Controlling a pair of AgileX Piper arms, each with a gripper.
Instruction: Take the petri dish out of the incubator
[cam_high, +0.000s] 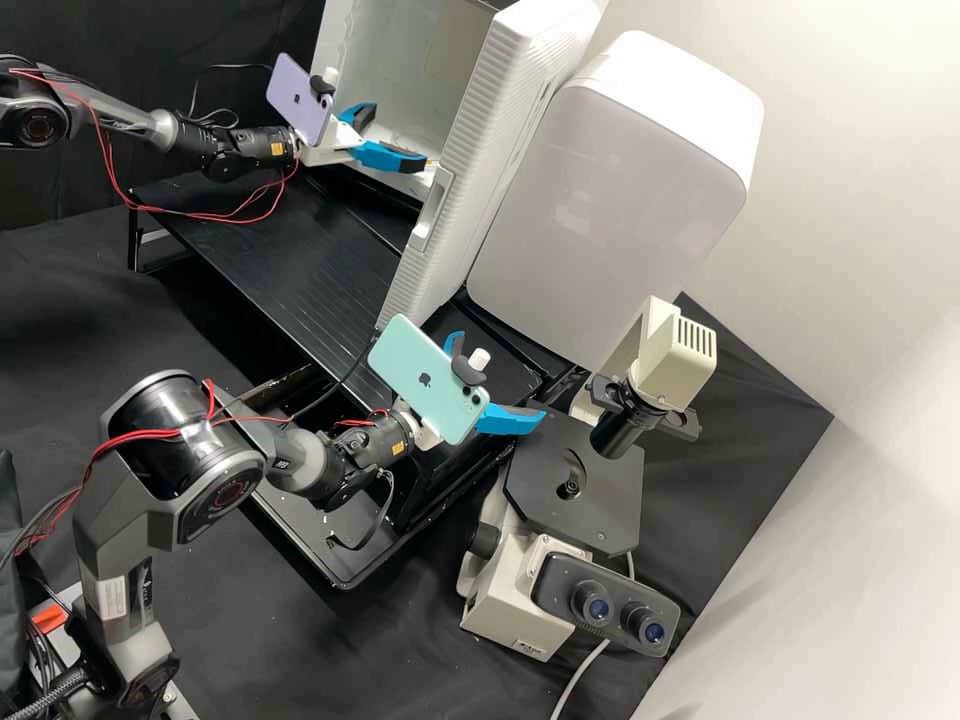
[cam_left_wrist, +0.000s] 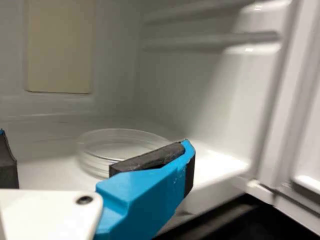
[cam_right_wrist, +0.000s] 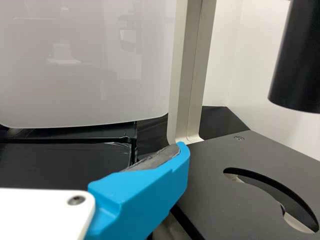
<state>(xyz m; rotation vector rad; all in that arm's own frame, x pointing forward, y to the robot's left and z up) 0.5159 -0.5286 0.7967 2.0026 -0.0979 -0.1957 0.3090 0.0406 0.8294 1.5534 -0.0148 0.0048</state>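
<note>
The clear petri dish (cam_left_wrist: 117, 147) lies flat on the white floor inside the open incubator (cam_high: 410, 60). My left gripper (cam_high: 395, 135) is at the incubator's opening, open, with its blue fingers (cam_left_wrist: 150, 185) spread wide just short of the dish and not touching it. My right gripper (cam_high: 500, 385) hangs open and empty low beside the incubator's door (cam_high: 610, 200), over the edge of the microscope stage (cam_right_wrist: 240, 190); one of its blue fingers (cam_right_wrist: 145, 185) shows in the right wrist view.
A microscope (cam_high: 570, 560) stands to the right front of the incubator, its dark objective (cam_right_wrist: 297, 55) above the stage. A black ribbed shelf (cam_high: 290, 260) runs in front of the incubator. Black cloth covers the bench.
</note>
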